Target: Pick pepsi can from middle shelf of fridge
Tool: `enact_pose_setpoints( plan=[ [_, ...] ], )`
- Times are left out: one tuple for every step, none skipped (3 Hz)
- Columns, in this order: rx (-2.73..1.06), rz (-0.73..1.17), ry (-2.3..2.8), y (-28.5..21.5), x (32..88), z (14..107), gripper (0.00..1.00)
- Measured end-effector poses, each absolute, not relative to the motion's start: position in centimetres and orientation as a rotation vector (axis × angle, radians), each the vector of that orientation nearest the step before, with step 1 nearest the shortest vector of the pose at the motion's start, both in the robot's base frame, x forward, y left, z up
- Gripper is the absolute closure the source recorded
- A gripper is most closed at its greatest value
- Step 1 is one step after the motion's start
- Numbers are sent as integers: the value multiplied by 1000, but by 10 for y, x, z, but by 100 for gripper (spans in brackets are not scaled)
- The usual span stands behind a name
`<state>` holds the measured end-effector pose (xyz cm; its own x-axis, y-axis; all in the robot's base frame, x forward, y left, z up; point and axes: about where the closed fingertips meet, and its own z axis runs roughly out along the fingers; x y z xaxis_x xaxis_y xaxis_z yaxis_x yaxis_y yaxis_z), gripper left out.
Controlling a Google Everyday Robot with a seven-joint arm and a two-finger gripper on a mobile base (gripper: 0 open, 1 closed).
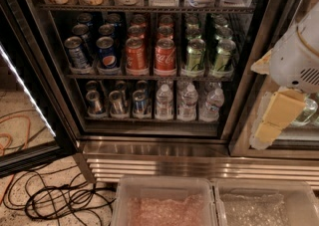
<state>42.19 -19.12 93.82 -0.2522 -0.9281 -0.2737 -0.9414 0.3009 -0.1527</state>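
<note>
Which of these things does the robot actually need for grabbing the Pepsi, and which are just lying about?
Needed: pepsi can, front row of the middle shelf; fridge; gripper, at the right, away from the cans.

Just there: Coke cans, green cans, water bottles, cables, bins.

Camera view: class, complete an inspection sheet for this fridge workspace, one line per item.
Surface: middle shelf, wire rack lined with can rows.
Job's things: pepsi can upright, front row, second from left; fridge with its door open at left.
Clutter: Coca-Cola cans, green cans; water bottles one shelf down.
Grippers: gripper at right, outside the shelves, apart from the pepsi can.
Cables: black cables, orange cable on the floor.
Surroundings: clear bins below.
</note>
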Motion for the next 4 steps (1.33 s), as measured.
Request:
enact_pose_setpoints(
  plan=[
    [-1795,185,2214,-169,417,930,0],
    [-1795,185,2214,-169,417,930,0],
    [-1729,224,2222,-145,415,912,0],
    [-1554,303,2314,-103,411,865,0]
  ],
)
